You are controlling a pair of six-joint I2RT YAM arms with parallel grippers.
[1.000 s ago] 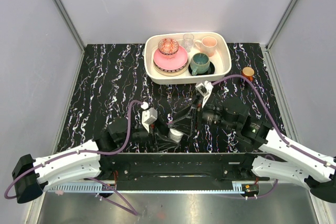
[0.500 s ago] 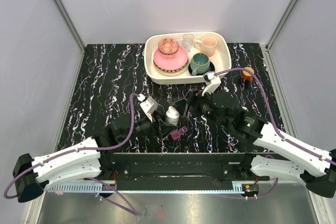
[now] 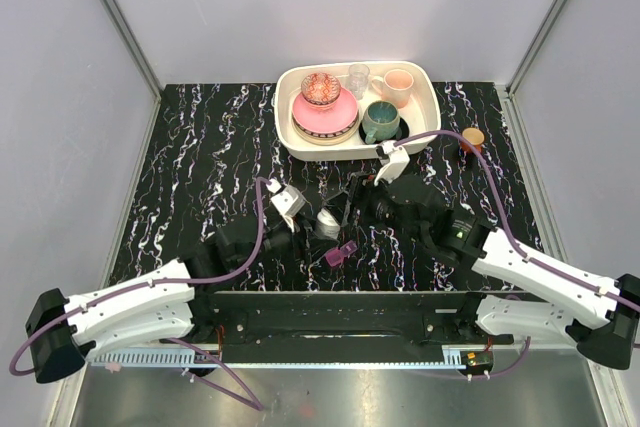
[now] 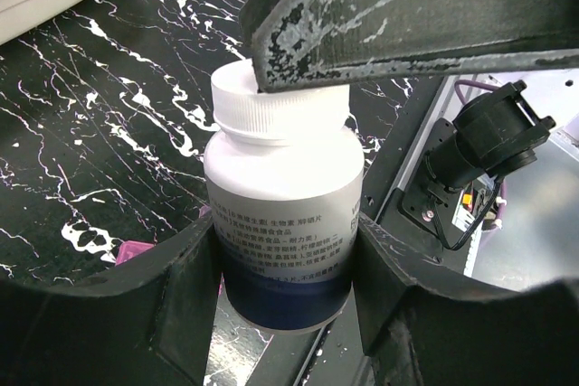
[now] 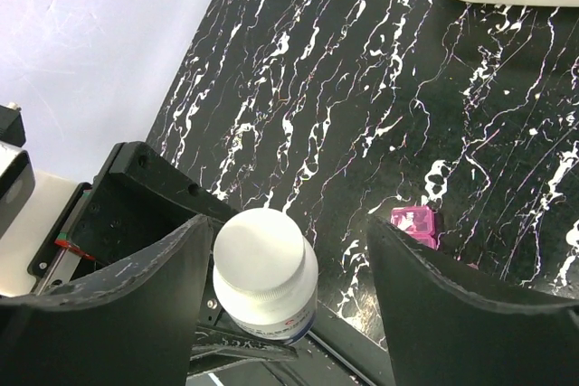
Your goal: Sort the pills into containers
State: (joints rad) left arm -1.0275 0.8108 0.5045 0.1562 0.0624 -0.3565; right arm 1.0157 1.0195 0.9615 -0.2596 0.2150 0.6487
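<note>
The magenta pill box (image 3: 341, 252) lies on the black marbled bench (image 3: 200, 167) near its front edge, just beside the white bottle (image 4: 282, 178). The left pincer (image 4: 286, 250) clamps the bottle's body. The right pincer (image 5: 289, 232) stands wide around its cap (image 5: 262, 252). Farther back sits a cream tray (image 3: 436, 119).

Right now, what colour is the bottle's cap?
White. The cap of the bottle shows best in the right wrist view.

White bottle (image 4: 283, 196), base perhaps navy; magenta pill box (image 5: 414, 225); black white-veined table (image 3: 200, 147).
</note>
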